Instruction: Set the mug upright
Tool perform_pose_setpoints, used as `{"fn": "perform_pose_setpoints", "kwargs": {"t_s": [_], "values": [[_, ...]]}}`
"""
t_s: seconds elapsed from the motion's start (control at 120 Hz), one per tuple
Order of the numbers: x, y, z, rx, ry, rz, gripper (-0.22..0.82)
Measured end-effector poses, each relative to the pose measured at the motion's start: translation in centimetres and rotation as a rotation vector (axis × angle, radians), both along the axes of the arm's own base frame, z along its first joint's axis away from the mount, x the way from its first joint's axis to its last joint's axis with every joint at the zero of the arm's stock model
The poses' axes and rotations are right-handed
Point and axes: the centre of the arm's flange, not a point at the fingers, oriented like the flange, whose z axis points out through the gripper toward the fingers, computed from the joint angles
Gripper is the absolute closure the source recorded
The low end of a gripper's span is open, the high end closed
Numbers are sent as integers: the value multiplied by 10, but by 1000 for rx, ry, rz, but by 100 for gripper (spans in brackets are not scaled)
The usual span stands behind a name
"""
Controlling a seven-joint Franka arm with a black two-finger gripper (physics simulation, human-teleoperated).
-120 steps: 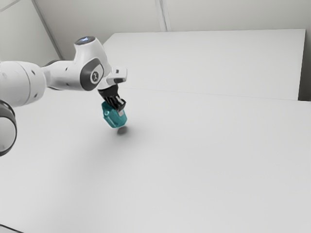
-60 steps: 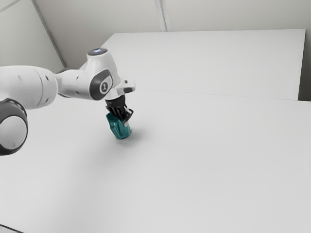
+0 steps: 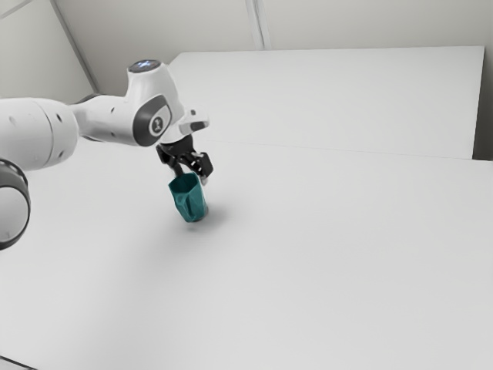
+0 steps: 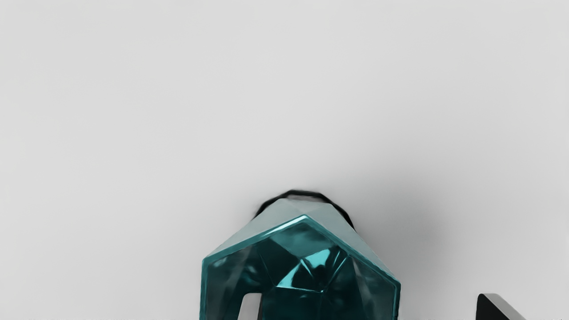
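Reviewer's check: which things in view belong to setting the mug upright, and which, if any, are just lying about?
Job:
- teal mug, mouth facing up
- gripper, jaws apart, on the arm
- white table beneath

Background:
- large white panel beyond the table
- thin dark strip at the exterior view's lower left; I can't tell what it is

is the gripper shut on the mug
No, the gripper is open, one finger standing well clear of the mug.
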Motion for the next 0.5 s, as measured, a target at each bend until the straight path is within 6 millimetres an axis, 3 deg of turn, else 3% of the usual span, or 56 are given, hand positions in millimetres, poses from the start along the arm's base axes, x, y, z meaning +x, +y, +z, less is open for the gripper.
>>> {"fn": "perform_pose_setpoints", "kwargs": {"t_s": [0.133,0.242,0.35,0.5], "values": [[-8,2,45,8,-57,4,5],[-20,5,93,37,-98,-1,3],[-31,22,133,57,-92,29,2],[-45,36,170,61,-65,63,1]]}}
